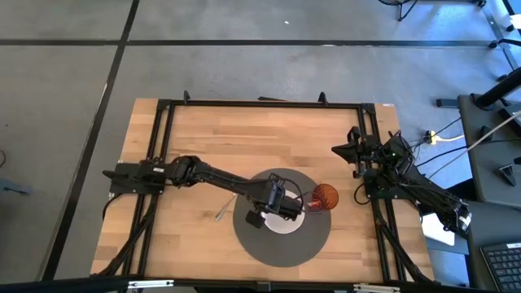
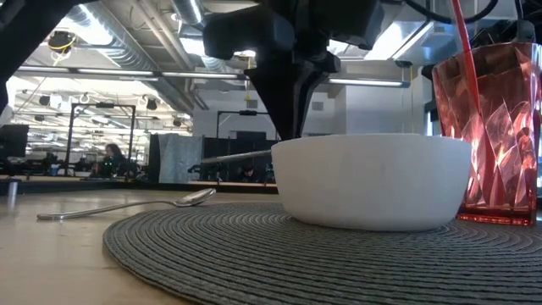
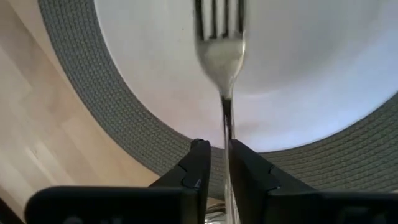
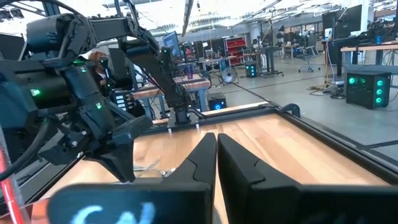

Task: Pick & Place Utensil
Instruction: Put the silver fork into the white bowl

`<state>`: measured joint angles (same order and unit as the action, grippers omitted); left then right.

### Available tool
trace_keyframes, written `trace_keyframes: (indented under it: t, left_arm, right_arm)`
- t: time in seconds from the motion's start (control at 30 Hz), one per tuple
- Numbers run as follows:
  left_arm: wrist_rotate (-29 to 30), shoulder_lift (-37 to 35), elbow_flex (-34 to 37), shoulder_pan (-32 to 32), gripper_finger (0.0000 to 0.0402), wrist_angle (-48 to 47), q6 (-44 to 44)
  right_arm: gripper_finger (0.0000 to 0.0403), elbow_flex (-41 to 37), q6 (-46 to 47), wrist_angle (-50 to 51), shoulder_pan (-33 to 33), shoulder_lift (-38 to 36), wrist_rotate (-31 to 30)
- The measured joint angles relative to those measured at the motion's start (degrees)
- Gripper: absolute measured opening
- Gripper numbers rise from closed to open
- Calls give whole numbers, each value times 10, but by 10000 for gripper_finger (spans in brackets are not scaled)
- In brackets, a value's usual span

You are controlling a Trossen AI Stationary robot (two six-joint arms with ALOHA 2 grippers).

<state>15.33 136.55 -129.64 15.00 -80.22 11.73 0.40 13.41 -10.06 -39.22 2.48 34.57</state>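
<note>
My left gripper (image 1: 282,205) hangs over a white bowl (image 2: 373,182) that stands on a round grey woven placemat (image 1: 281,247). It is slightly open around a metal fork (image 3: 221,56), whose tines reach out over the inside of the bowl (image 3: 311,74). A metal spoon (image 1: 225,211) lies flat on the wood just off the mat's left edge; it also shows in the low view (image 2: 127,206). A red faceted cup (image 1: 326,197) stands on the mat's right part. My right gripper (image 1: 337,150) waits shut at the table's right side. My left gripper has the fork's slim handle (image 3: 226,134) between its two parted fingertips (image 3: 200,163), just behind the neck. The fingers come from above and lie across the handle. The fork rests on the bowl, its tines forward over the bowl, and the rest of the handle runs back under the gripper.
The red cup (image 2: 491,127) stands close beside the bowl, on the bowl's right. A black frame (image 1: 163,146) runs around the table top. Bare wood shows at the far half of the table (image 1: 260,138).
</note>
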Motion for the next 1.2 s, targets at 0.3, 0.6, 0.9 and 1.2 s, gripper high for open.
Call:
trace_keyframes:
  t: [0.3,0.6,0.9,1.2]
  left_arm:
    - [4,0,-33,6,94,-57,-18]
    - [38,-138,-41,23,86,-67,-80]
    - [65,-305,-22,131,45,11,-113]
    - [274,-457,233,190,3,76,-242]
  right_arm:
    - [16,0,10,0,0,0,1]
    - [16,0,10,0,0,0,12]
    - [16,0,10,0,0,0,35]
    - [16,0,11,0,0,0,37]
